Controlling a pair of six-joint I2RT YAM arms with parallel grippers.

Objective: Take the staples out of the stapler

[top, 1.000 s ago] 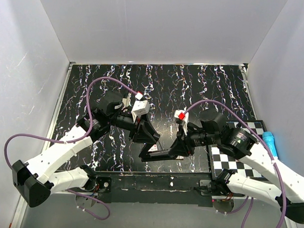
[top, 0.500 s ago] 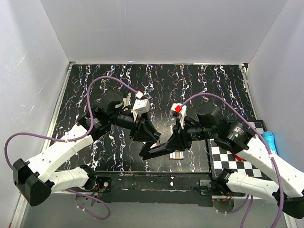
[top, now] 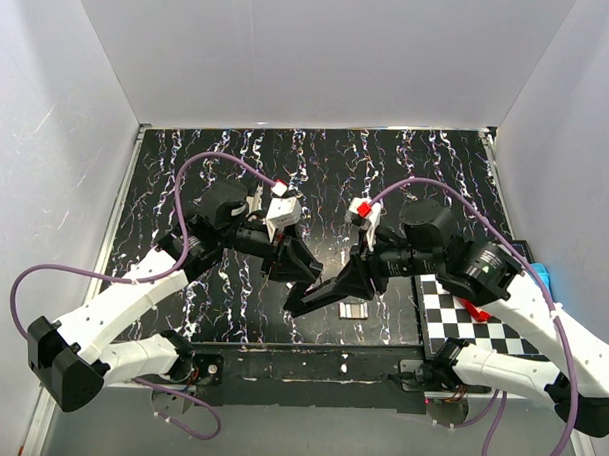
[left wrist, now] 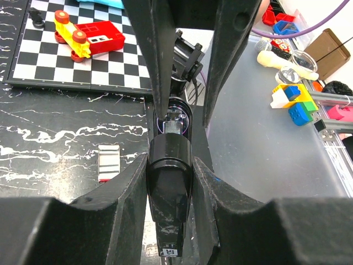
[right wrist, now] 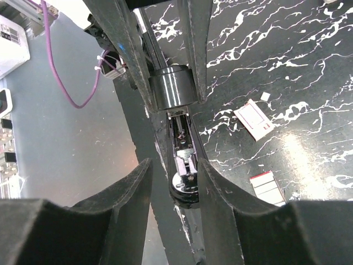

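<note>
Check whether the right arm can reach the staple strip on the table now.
Probably not: the right end effector is open around the stapler, shared with the left end effector. The staple strip lies uncovered close by.

In the top view, the stapler hangs above the worktop at lower centre. The left gripper reaches it from the upper left and the right gripper from the right, the left with its fingers against the stapler's two sides, the right with its fingers open around it. A strip of staples lies on the worktop just right of the stapler. Further right, at the worktop's lower right corner, sits a checkerboard with a toy on it.
</note>
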